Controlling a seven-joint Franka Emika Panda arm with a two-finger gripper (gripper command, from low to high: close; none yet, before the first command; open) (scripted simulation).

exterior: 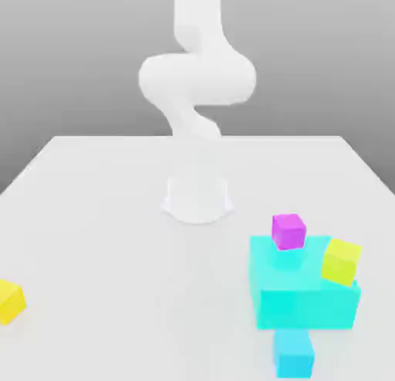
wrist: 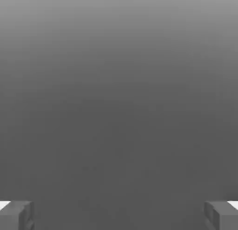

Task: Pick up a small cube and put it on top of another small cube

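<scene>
Exterior view, block: the big turquoise block sits on the white worktop, toward the exterior view's right; it is the landmark for the places below.
Exterior view, blue cube: the small sky-blue one, the blue cube, rests on the worktop just in front of the block, on the side nearer the camera; whether the two touch, I cannot tell.
Exterior view, purple cube: the purple cube appears at the block's far edge, overlapping its top face in the picture, turned slightly; its exact support is hard to tell.
Exterior view, lime cube: the lime cube is tilted, at the block's top toward the exterior view's right, covering part of that edge.
Exterior view, yellow cube: the yellow cube is well apart from the block, toward the exterior view's left, partly cut off by the picture's border.
Exterior view, arm: the white arm rises from its base, which stands beyond the block and toward the exterior view's left of it; the upper part runs out of the picture.
Hand view, jaws: released, standing wide apart with an open gap between them.
Hand view, backdrop: plain grey, shading from light to dark.
</scene>
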